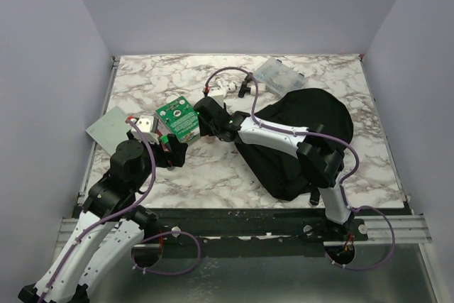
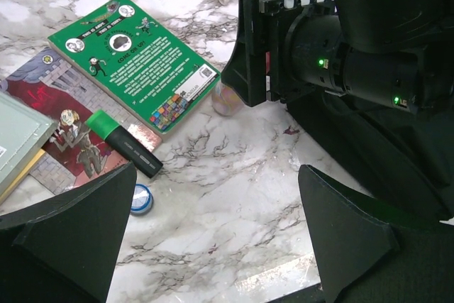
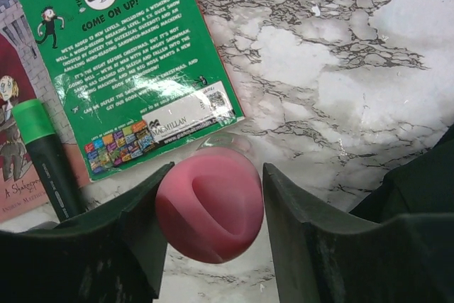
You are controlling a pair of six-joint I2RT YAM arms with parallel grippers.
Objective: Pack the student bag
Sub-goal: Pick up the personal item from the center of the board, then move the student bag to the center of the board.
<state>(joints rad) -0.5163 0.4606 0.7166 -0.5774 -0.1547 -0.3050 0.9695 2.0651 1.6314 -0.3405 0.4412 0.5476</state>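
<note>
Here, a pink-capped bottle [image 3: 209,207] is between the jaws of the right pincer [image 3: 216,196] on the bench [image 3: 340,69], just beside a green book [image 3: 128,54]. The left pincer [image 2: 216,175] is held spread wide nearby. The bag [image 1: 319,111] is laid at the bench's right side.

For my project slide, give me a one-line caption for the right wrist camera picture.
Right gripper straddling a pink-capped bottle on the marble table, beside a green book.
</note>
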